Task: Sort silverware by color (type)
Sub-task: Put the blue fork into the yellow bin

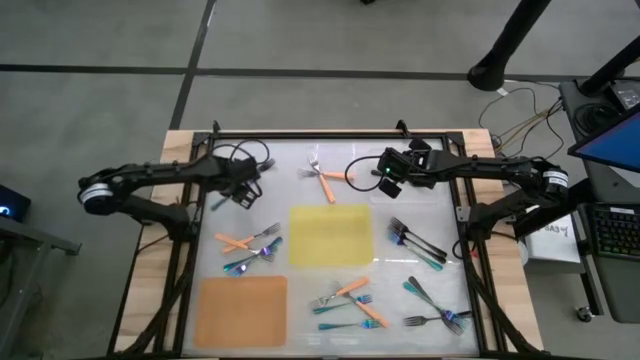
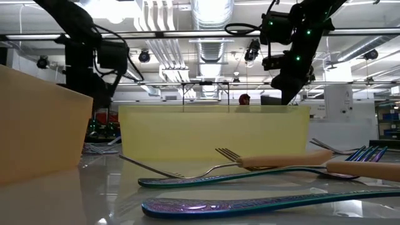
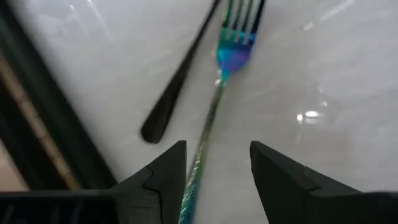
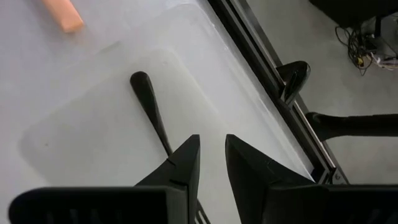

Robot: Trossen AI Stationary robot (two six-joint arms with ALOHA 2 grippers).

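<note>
Both arms are up near the top of the frame in the overhead shot. The left hand (image 1: 243, 186) sits in the upper left part of the tabletop (image 1: 400, 290) with its fingers partly open — from its wrist camera an iridescent blue-teal fork (image 3: 225, 74) lies on the white surface with its handle running right into the gap between the two fingers, not pinched. A dark fork handle (image 3: 177, 81) lies just beside it, angled off to one side.

The right hand (image 1: 388, 172) is at upper center-right and is held above a dark grey fork (image 4: 151, 112) — its wrist view shows the fingers slightly apart above the fork, the rounded handle end sticking out ahead over the pale surface. An orange handle tip (image 4: 61, 14) peeks in at that view's upper left.

The rest of the silverware is scattered around:
- a couple of orange-handled forks (image 1: 324, 178) top center
- a mixed bunch (image 1: 250, 250) at center left
- dark and teal ones (image 1: 415, 242) center right
- another mixed pile (image 1: 350, 300) bottom center

A yellow mat (image 1: 330, 236) is in the middle and an orange mat (image 1: 240, 310) at lower left.
</note>
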